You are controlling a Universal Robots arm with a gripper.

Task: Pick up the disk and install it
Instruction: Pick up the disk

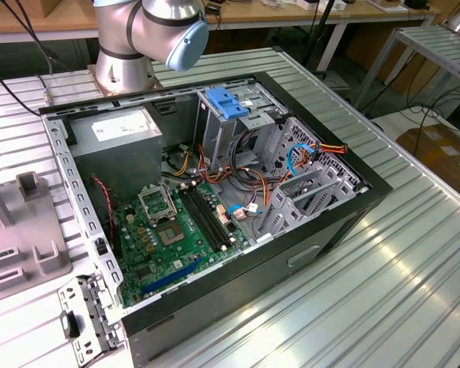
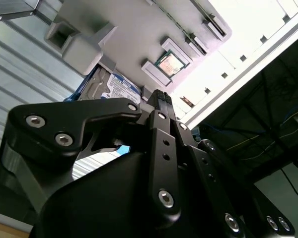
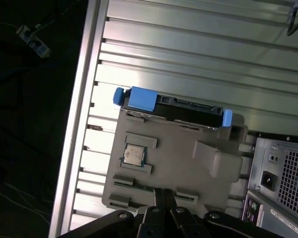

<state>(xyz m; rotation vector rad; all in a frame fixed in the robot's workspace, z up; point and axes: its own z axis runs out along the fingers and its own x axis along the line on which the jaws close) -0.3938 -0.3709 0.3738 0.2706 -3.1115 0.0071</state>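
Observation:
The disk (image 3: 175,107) stands on its edge in a slot at the far side of a grey fixture plate (image 3: 179,158), with blue rails at both ends. In the second wrist view its white label with a blue band (image 2: 117,89) shows beyond the black fingers. My gripper (image 3: 162,191) hovers over the near edge of the plate, apart from the disk. Its two fingers (image 2: 161,106) are pressed together with nothing between them, so it is shut. In the exterior view the arm's base (image 1: 130,46) stands behind the open computer case (image 1: 215,192).
A processor chip (image 3: 134,154) lies in a pocket of the fixture plate. The case's rear panel (image 3: 283,173) is close beside the plate. Inside the case are a motherboard (image 1: 169,230), a grey power supply (image 1: 115,134), loose cables (image 1: 307,157) and a light-blue clip (image 1: 226,102) on the drive bay.

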